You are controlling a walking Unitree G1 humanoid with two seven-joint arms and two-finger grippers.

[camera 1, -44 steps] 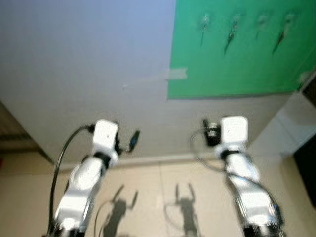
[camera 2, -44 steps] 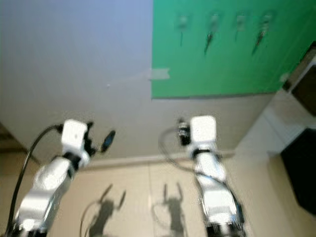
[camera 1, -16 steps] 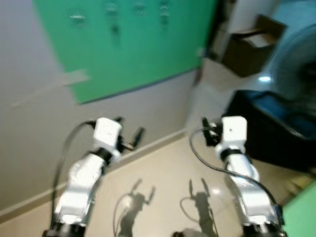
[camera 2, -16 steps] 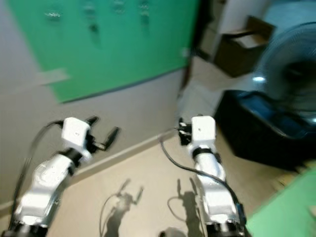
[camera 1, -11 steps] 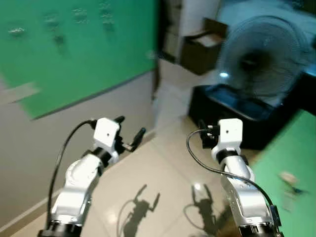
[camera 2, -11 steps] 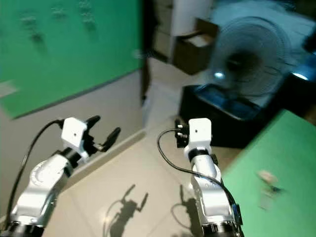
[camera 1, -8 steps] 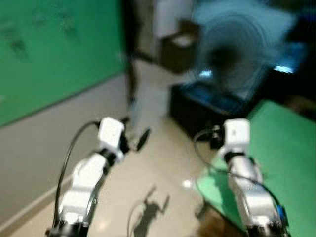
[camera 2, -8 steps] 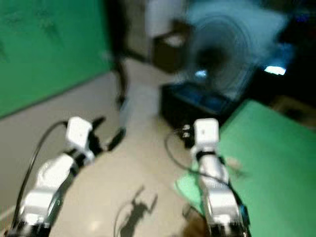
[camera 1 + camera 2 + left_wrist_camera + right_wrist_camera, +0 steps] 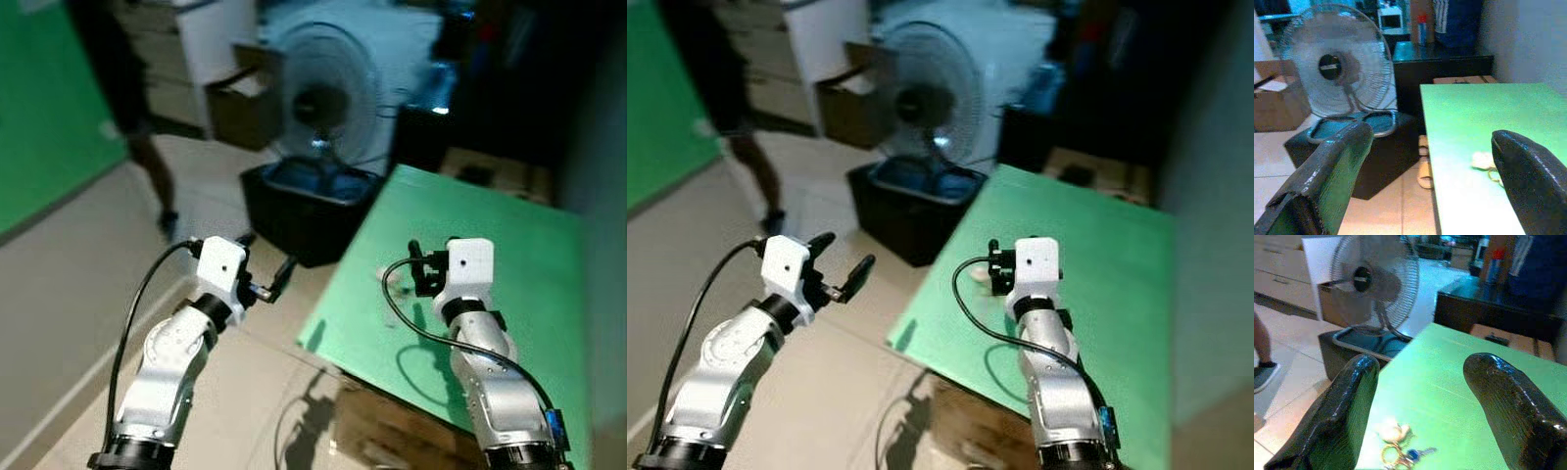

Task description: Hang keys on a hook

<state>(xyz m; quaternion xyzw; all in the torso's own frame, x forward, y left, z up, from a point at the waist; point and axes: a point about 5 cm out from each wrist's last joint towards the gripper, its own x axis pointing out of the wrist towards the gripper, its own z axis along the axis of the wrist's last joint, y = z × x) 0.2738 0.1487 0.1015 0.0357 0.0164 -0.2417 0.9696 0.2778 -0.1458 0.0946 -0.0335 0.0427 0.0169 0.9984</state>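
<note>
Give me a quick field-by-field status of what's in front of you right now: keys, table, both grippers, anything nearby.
keys: small bunch with a pale fob, lying on the green table near its left edge
table: green top, keys its only visible load
left gripper: open, empty, raised over the floor, left of the table
right gripper: open, empty, above the table, pointing level across it
fan: standing on a black box beyond the table's far left corner
person: legs at left, on the tiled floor

One fan (image 9: 323, 98), one green table (image 9: 490, 284), one bunch of keys (image 9: 1400, 453), several cardboard boxes (image 9: 240, 103)
</note>
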